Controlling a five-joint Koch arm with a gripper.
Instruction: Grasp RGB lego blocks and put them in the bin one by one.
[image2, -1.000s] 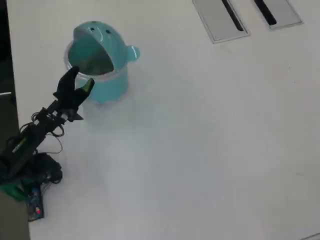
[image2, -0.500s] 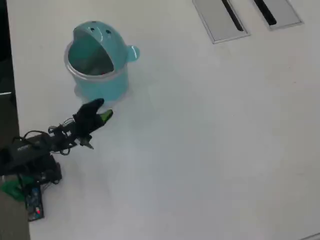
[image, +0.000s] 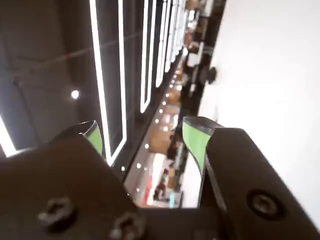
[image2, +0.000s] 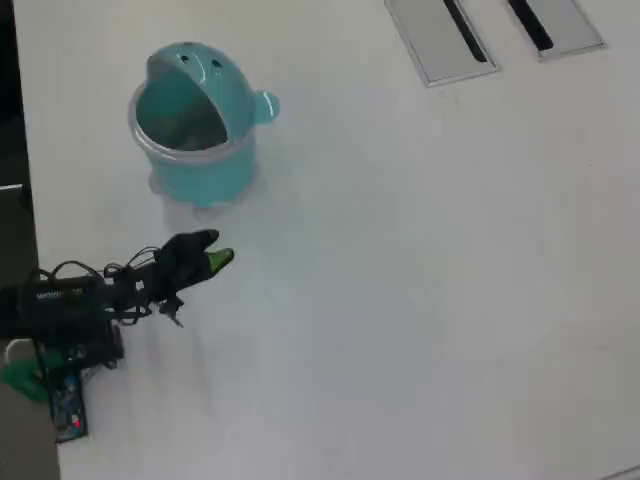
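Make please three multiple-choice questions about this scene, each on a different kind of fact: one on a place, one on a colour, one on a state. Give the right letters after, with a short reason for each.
1. In the overhead view, where is the bin compared with the pincer?
A. above it in the picture
B. below it in the picture
C. far to its right

2. What colour is the bin?
A. red
B. teal
C. grey

3. What state is the pincer in?
A. shut on a lego block
B. open with nothing between its tips
C. shut on the rim of the bin

Answers:
1. A: the bin stands higher in the overhead picture than the pincer, apart from it.
2. B: its body and domed lid are teal, while the grey things are the flat panels at the top edge.
3. B: the wrist view shows the pincer with a wide gap between its green tips and nothing in it.
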